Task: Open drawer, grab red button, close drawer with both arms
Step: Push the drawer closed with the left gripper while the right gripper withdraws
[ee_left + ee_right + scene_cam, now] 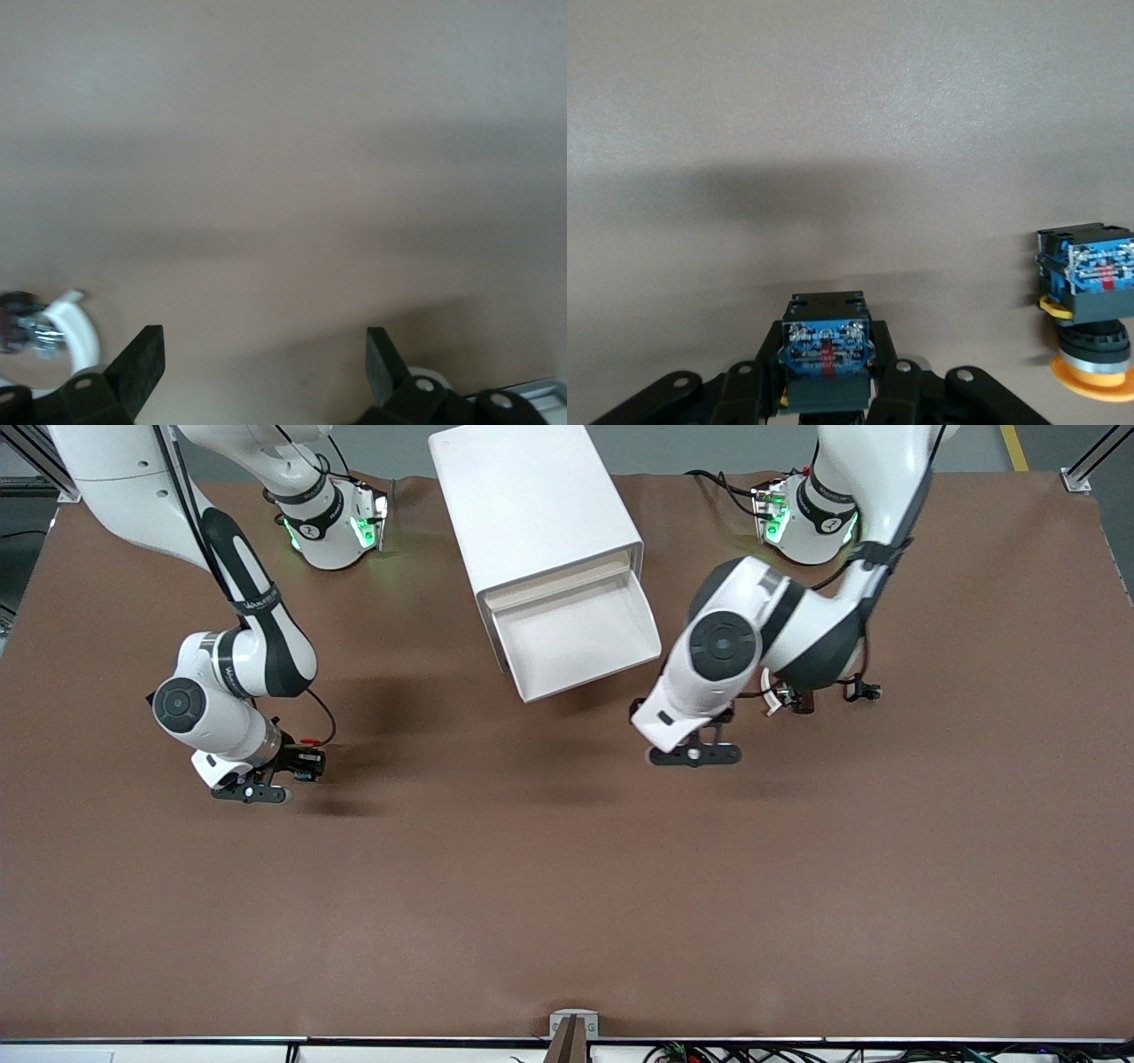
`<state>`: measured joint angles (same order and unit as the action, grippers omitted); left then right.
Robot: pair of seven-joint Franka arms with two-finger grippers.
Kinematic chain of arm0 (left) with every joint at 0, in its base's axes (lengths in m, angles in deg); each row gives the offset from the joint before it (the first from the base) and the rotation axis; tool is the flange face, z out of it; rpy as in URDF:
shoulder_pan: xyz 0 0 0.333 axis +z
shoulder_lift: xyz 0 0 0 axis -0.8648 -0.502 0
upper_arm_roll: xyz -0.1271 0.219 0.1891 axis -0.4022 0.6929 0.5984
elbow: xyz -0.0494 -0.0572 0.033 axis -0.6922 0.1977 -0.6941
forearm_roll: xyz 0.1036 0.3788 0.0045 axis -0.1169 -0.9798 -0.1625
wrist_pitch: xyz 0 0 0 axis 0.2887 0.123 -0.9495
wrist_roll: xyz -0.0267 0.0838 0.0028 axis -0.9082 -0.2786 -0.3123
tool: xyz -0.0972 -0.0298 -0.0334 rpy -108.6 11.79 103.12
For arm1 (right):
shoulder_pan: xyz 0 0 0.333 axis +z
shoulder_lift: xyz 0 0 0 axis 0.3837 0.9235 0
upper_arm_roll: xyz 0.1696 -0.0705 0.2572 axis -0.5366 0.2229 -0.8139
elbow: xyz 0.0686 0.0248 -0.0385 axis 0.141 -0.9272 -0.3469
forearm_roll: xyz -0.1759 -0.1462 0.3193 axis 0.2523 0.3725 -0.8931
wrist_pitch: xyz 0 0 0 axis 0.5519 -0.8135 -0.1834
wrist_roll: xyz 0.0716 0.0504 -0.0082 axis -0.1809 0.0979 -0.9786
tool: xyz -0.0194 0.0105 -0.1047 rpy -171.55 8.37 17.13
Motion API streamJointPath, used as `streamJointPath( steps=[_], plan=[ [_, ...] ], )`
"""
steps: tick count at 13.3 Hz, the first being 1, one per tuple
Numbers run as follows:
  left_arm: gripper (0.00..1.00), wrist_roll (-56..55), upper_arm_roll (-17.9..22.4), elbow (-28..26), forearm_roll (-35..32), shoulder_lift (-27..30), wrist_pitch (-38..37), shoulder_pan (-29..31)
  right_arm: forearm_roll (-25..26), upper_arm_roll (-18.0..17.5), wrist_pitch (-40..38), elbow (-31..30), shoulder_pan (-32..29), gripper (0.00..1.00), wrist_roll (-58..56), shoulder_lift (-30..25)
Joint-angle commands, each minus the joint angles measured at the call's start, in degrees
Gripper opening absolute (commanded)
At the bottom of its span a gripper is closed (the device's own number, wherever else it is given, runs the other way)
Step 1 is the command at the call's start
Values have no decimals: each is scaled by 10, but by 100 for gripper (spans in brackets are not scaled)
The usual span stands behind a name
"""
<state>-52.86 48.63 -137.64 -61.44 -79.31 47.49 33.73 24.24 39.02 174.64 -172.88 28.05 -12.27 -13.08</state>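
Observation:
My right gripper (285, 771) is low over the table toward the right arm's end, well away from the drawer. It is shut on the button (826, 359), gripping its black body, with the blue contact block facing outward. The cap is hidden in the right wrist view; in the front view a red sliver shows on the button (306, 755). My left gripper (695, 755) is open and empty (264, 359), over bare table beside the open drawer (576, 638). The white drawer is pulled out of its white cabinet (532, 505) and looks empty.
A same-shaped button with a yellow-orange cap (1091, 328) lies on its side on the table close to my right gripper; only a black corner of it shows in the front view. The brown table (567, 886) stretches bare toward the front camera.

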Motion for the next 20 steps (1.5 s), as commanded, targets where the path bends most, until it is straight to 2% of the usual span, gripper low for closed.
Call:
streamJointPath(
  steps=[1,4,8,10,11,12,13,17,20],
  plan=[
    [100,-68,2,53,-5,-48,-1,-28,5,-9,10,4,-7,0,5,9],
    [100,-114,0,53,0,-69,-1,-41,4,-9,19,6,-6,0,5,15],
    [100,-117,-3,53,93,-78,-1,-66,3,-9,31,6,-3,0,16,24],
    [100,-122,-2,49,109,-79,-3,-88,3,-9,29,6,0,0,24,25],
    [100,-144,-2,49,109,-79,-2,-98,4,-9,28,7,0,12,24,25],
    [100,-174,-2,50,109,-79,-2,-105,4,-9,28,8,3,74,25,27],
    [100,-198,-3,50,110,-79,-2,-114,5,-8,29,8,6,100,24,30],
    [100,-222,-3,48,141,-80,-3,-143,7,-8,22,13,13,100,21,28],
    [100,-223,-3,47,173,-85,-8,-157,7,-8,-20,28,13,100,19,9]
  ],
)
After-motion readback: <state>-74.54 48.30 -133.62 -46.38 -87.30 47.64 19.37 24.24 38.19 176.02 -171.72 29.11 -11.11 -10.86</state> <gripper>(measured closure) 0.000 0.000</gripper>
